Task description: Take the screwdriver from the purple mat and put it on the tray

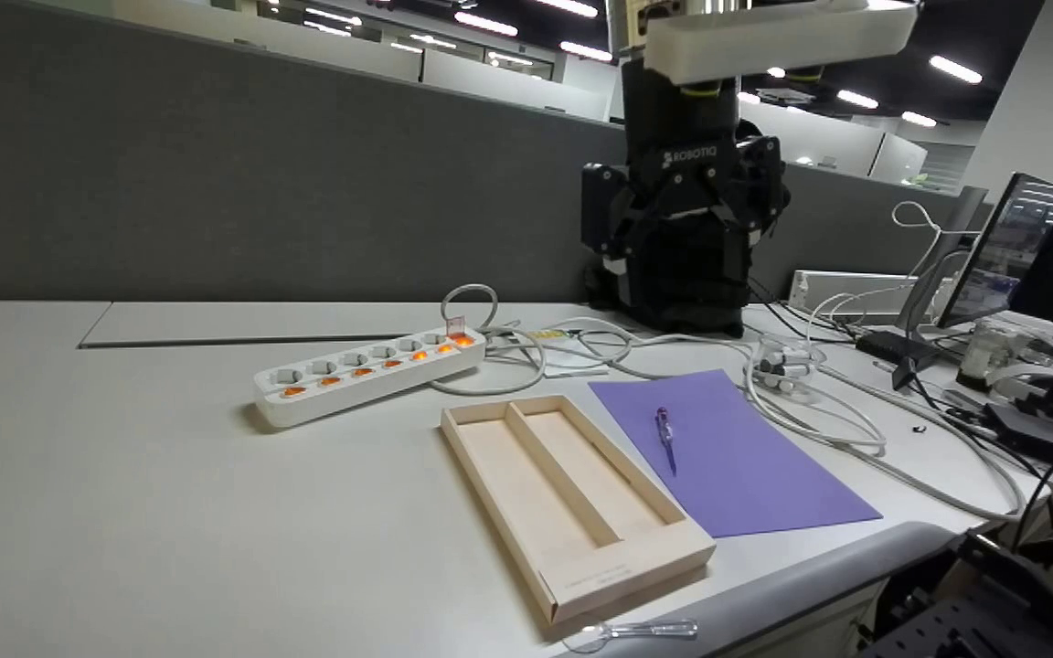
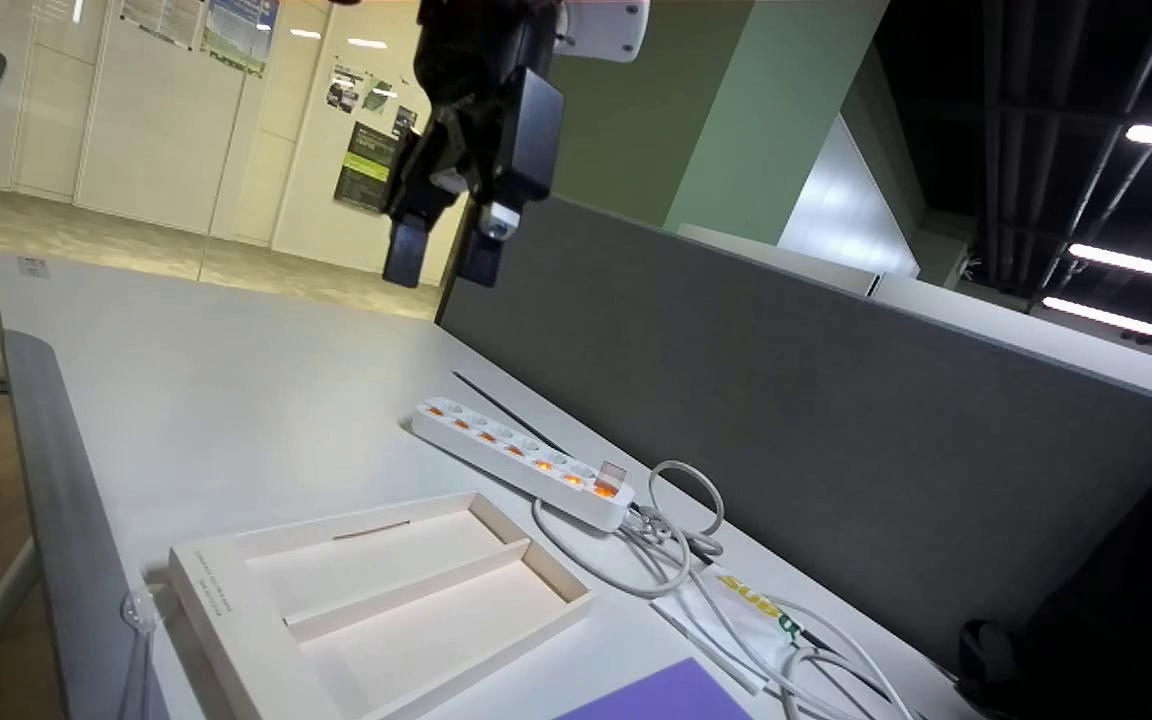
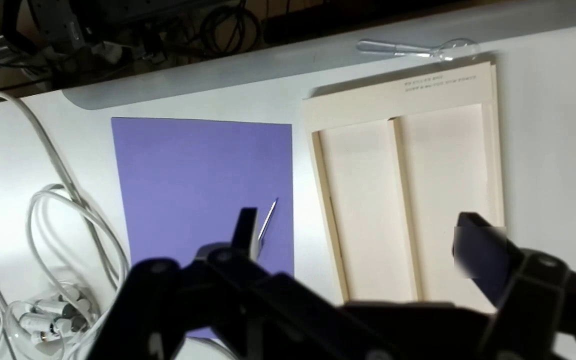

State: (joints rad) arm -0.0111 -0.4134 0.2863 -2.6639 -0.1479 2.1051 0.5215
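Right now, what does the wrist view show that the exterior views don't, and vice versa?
Only the wrist view seems to show a coiled dark cable near its top. Only the exterior views show the white power strip and gray partition. All share the tray, purple mat, clear spoon and open gripper. The screwdriver shows in an exterior view and, partly hidden, in the wrist view.

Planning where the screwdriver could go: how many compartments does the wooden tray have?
2. The mat-side compartment runs along the side nearer the purple mat; the outer compartment lies across the divider. Both show end to end in an exterior view; no others appear.
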